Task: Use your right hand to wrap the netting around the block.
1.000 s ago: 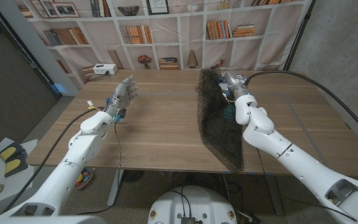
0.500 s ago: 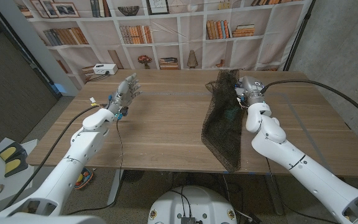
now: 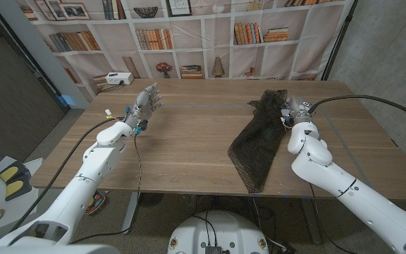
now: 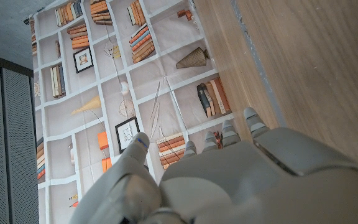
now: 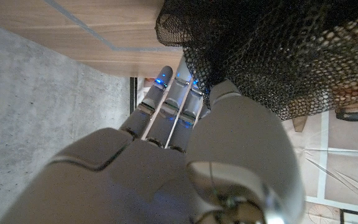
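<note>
The black netting [image 3: 258, 141] hangs from my right hand [image 3: 292, 113] at the table's right middle and slopes down to the front edge, where its tip droops over. In the right wrist view my right hand [image 5: 185, 143] grips a bunched edge of the netting [image 5: 278, 56] between thumb and fingers. I cannot make out the block; the mesh covers the spot where it stood. My left hand [image 3: 144, 104] is raised over the table's left side, holding nothing, with its fingers apart; the left wrist view shows the back of that hand [image 4: 229, 180].
A white box [image 3: 118, 78] sits at the far left corner of the wooden table [image 3: 189, 134]. A bookshelf backdrop stands behind the table. A black cable [image 3: 372, 102] arcs over the right side from my right wrist.
My right hand has moved to the right and lower, dragging the netting's top edge with it. The mesh now slopes flatter and the teal block no longer shows through. The left hand has barely moved.
</note>
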Controlling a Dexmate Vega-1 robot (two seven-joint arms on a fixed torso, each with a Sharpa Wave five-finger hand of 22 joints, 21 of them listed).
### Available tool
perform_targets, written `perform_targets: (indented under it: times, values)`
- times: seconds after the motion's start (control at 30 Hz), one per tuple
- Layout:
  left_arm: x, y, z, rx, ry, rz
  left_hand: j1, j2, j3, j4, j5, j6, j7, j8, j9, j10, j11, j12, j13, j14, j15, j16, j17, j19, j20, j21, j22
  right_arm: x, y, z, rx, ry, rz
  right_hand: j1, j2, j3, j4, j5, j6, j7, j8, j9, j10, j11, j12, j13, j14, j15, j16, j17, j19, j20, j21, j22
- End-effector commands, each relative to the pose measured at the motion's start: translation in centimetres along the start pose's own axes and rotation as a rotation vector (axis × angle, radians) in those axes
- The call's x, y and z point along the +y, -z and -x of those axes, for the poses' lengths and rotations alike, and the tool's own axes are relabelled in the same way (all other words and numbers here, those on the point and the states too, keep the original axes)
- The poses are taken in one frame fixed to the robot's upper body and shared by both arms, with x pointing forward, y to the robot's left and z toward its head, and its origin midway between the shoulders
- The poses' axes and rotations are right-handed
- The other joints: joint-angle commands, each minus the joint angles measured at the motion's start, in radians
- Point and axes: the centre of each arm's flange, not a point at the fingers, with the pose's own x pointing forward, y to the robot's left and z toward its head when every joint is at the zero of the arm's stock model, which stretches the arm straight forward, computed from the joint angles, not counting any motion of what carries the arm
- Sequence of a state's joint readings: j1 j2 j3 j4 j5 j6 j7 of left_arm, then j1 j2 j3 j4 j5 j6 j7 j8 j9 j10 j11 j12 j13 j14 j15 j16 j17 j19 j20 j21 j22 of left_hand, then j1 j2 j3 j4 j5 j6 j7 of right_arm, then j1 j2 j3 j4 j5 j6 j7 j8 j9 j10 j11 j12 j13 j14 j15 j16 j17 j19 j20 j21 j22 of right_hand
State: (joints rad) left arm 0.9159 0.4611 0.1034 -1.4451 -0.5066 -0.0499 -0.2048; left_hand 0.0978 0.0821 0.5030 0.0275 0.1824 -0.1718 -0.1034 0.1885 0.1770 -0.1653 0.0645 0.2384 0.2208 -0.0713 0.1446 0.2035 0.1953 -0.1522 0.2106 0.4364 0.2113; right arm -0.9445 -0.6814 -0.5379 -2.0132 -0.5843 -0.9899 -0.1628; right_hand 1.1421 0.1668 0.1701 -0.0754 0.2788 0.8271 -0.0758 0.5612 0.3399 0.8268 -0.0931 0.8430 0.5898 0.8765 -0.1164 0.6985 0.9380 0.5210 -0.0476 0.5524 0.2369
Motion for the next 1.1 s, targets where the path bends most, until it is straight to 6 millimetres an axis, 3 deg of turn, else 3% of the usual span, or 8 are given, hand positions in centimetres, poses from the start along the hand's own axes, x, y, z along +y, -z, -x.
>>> perform_targets:
  times: [0.03, 0.23, 0.4, 0.5, 0.6, 0.73, 0.83, 1.1]
  values:
    - [-0.3, 0.1, -0.7, 0.008, 0.008, -0.001, -0.006, 0.002, 0.002, -0.006, 0.002, -0.036, -0.007, 0.001, 0.003, -0.003, 0.003, -0.002, 0.001, 0.003, 0.003, 0.000, 0.003, 0.009, 0.002, -0.003, 0.003, 1.0, 3.4, 0.0, 0.120, -0.054, -0.062, 0.009, 0.000, 0.002, 0.002, 0.004, 0.013, -0.008, 0.109, 0.020, -0.007, 0.001, -0.006, -0.007, -0.009, -0.102, -0.010, 0.005, 0.007, -0.011, 0.011, 0.000]
    - [-0.6, 0.2, -1.3, 0.013, 0.017, -0.002, -0.005, 0.002, 0.002, -0.006, 0.002, -0.036, -0.007, 0.001, 0.003, -0.003, 0.003, -0.002, 0.001, 0.003, 0.002, 0.000, 0.003, 0.009, 0.002, -0.003, 0.003, 1.1, 4.7, 0.0, 0.182, -0.105, -0.078, 0.014, -0.002, 0.003, 0.001, 0.002, 0.016, -0.005, 0.111, 0.014, -0.016, 0.008, -0.010, -0.014, -0.012, -0.099, -0.029, 0.004, 0.006, -0.009, 0.019, -0.001]
    - [-0.8, 0.2, -1.9, 0.017, 0.031, -0.003, -0.005, 0.002, 0.002, -0.006, 0.002, -0.033, -0.006, 0.002, 0.003, -0.004, 0.002, -0.002, 0.001, 0.002, 0.001, -0.001, 0.003, 0.009, 0.002, -0.004, 0.003, 1.0, 4.9, -0.8, 0.278, -0.257, 0.020, 0.023, 0.012, 0.016, 0.003, -0.004, -0.006, 0.000, 0.100, -0.004, -0.064, 0.033, -0.047, -0.052, -0.045, -0.094, -0.109, -0.057, -0.017, 0.022, 0.026, -0.007]
    - [-0.9, 0.2, -2.2, 0.017, 0.039, -0.001, -0.005, 0.001, 0.002, -0.006, 0.002, -0.032, -0.004, 0.002, 0.003, -0.004, 0.003, -0.002, 0.001, 0.001, 0.002, -0.001, 0.003, 0.008, 0.002, -0.004, 0.003, 1.2, 5.1, -1.4, 0.326, -0.353, 0.039, 0.032, 0.008, 0.033, -0.002, -0.020, -0.157, -0.009, 0.015, -0.038, -0.171, 0.047, -0.124, -0.101, -0.130, -0.077, -0.190, -0.118, -0.059, 0.030, 0.025, -0.019]
    - [-1.0, 0.3, -2.3, 0.019, 0.044, -0.001, -0.005, 0.001, 0.002, -0.006, 0.002, -0.032, -0.004, 0.002, 0.003, -0.005, 0.003, -0.003, 0.001, 0.001, 0.002, -0.001, 0.003, 0.007, 0.002, -0.005, 0.003, 1.4, 5.2, -1.8, 0.338, -0.426, 0.047, 0.015, -0.007, 0.027, -0.003, -0.034, -0.407, -0.014, -0.154, -0.098, -0.357, 0.067, -0.243, -0.158, -0.248, -0.070, -0.246, -0.158, -0.128, 0.039, 0.010, -0.034]
    - [-1.1, 0.4, -2.3, 0.020, 0.042, 0.000, -0.006, 0.001, 0.002, -0.007, 0.002, -0.033, -0.004, 0.002, 0.003, -0.006, 0.003, -0.003, 0.001, 0.001, 0.001, -0.001, 0.004, 0.007, 0.002, -0.005, 0.003, 1.3, 5.3, -2.0, 0.345, -0.415, 0.053, 0.011, -0.011, 0.018, -0.012, -0.033, -0.581, 0.002, -0.272, -0.127, -0.504, 0.076, -0.335, -0.195, -0.351, -0.056, -0.275, -0.173, -0.194, 0.046, -0.012, -0.040]
    - [-1.1, 0.5, -2.2, 0.020, 0.040, -0.001, -0.006, 0.001, 0.002, -0.007, 0.002, -0.033, -0.004, 0.002, 0.003, -0.007, 0.000, -0.003, 0.001, 0.001, 0.001, -0.001, 0.004, 0.008, 0.002, -0.005, 0.003, 0.9, 5.2, -2.0, 0.349, -0.382, 0.058, 0.012, -0.018, 0.009, -0.019, -0.033, -0.639, 0.008, -0.310, -0.133, -0.560, 0.079, -0.369, -0.207, -0.404, -0.043, -0.278, -0.167, -0.228, 0.060, -0.024, -0.041]
    - [-1.1, 0.6, -2.2, 0.017, 0.041, 0.003, -0.006, 0.000, 0.002, -0.007, 0.002, -0.034, -0.005, 0.001, 0.003, -0.006, 0.002, -0.003, 0.001, 0.003, 0.001, 0.000, 0.004, 0.008, 0.002, -0.005, 0.003, -0.4, 4.3, -0.5, 0.320, -0.135, 0.038, -0.022, -0.028, -0.014, -0.006, -0.034, -0.641, 0.023, -0.326, -0.136, -0.569, 0.094, -0.387, -0.220, -0.432, -0.020, -0.270, -0.164, -0.260, 0.101, -0.036, -0.042]
